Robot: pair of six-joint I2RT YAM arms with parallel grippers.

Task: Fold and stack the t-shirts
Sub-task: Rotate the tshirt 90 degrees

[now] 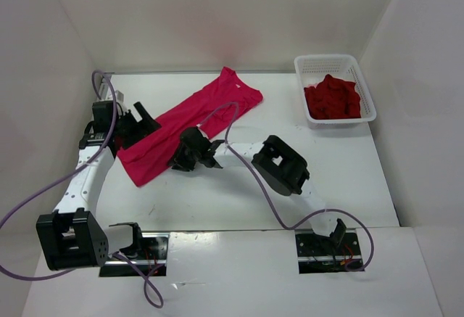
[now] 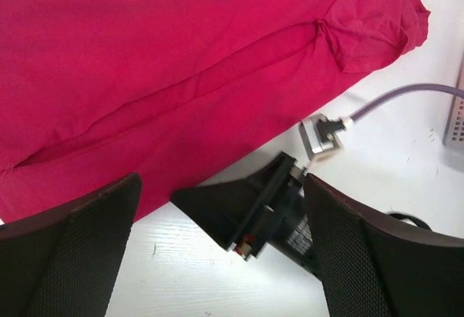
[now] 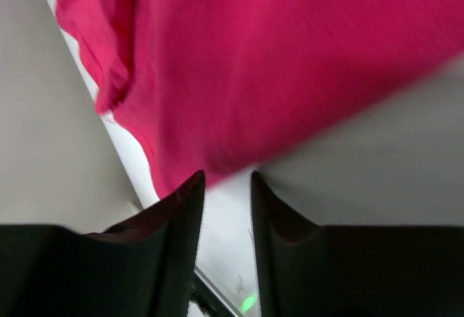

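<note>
A bright magenta t-shirt (image 1: 192, 121) lies spread in a long diagonal band across the table's left half, one lengthwise fold running along it (image 2: 181, 85). My left gripper (image 1: 143, 125) hovers at its left edge; its jaws (image 2: 221, 179) are wide open with nothing between them. My right gripper (image 1: 181, 159) sits at the shirt's near edge. Its fingers (image 3: 227, 183) are open by a narrow gap and hold nothing; the cloth's edge (image 3: 239, 77) lies just beyond the tips. A dark red t-shirt (image 1: 332, 98) lies crumpled in the basket.
The white mesh basket (image 1: 366, 88) stands at the back right. White walls close in the table on the left, back and right. The right arm's elbow (image 1: 279, 165) hangs over mid-table, and its purple cable (image 2: 391, 99) crosses near the shirt.
</note>
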